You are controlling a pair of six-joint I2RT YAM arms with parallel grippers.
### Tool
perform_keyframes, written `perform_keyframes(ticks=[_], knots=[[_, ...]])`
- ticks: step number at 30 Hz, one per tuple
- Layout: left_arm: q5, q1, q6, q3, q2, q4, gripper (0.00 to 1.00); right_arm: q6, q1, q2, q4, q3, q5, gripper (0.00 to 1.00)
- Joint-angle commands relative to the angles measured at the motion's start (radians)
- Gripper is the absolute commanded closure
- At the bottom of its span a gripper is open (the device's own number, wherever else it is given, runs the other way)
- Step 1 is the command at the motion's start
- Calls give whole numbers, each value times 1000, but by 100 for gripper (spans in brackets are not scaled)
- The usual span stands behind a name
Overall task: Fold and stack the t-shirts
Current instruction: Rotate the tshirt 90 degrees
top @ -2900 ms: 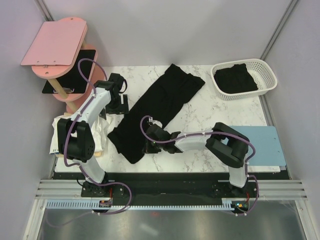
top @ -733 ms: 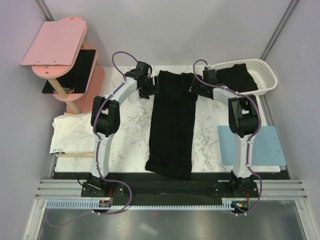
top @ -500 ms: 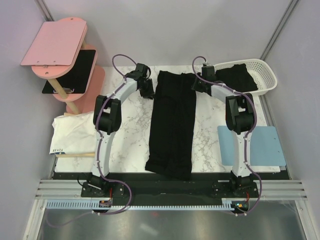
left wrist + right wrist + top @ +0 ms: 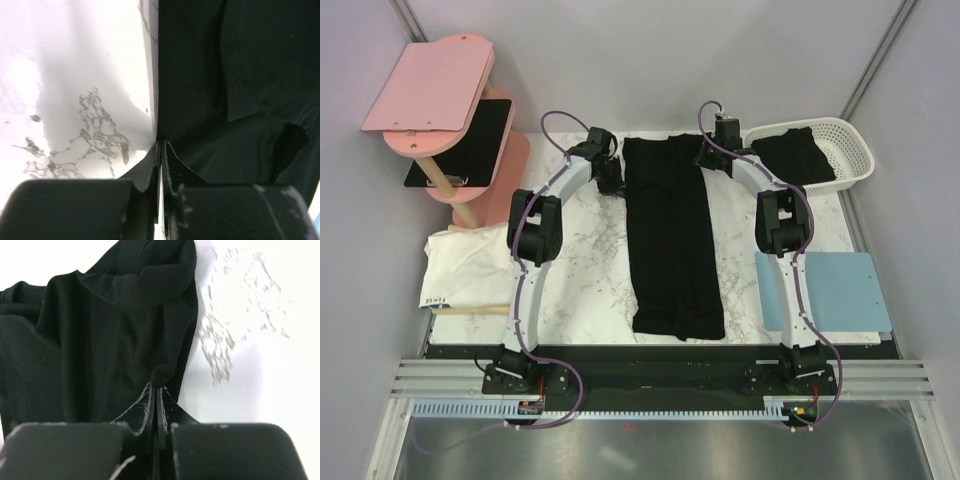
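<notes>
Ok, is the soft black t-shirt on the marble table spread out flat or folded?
Folded lengthwise: the black t-shirt lies as one long narrow strip with no sleeves sticking out, and the wrist views show overlapping layers at its far end.

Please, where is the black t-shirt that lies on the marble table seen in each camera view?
Top external: black t-shirt, a long strip down the table's middle.
Left wrist: it fills the right side.
Right wrist: it fills the left and centre.
Shared landmark: the marble tabletop beside its edge.
</notes>
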Motion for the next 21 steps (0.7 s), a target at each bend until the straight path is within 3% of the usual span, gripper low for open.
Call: perform_keyframes(ticks=[1,2,3,6,9,11,15,21], knots=[[-30,23,-8,20,-10,8,87,-18,-6,46,-38,100,-4,91],[-37,23,-11,10,-24,8,81,-21,-7,40,-34,86,-4,77],[-38,23,-14,-14,-56,9,58,-25,-6,5,-24,63,-2,72],[-53,21,-20,-83,-147,22,26,-48,-4,-143,84,-127,20,53],[-79,15,-21,-187,-264,45,15,-70,-6,-307,147,-291,48,32],[-73,6,-26,-247,-327,52,14,-75,-6,-389,146,-392,48,18],[-40,-20,-75,-507,-488,109,19,-47,-6,-637,141,-611,36,2],[35,-77,-175,-916,-746,270,30,28,-6,-914,149,-1034,-64,2]])
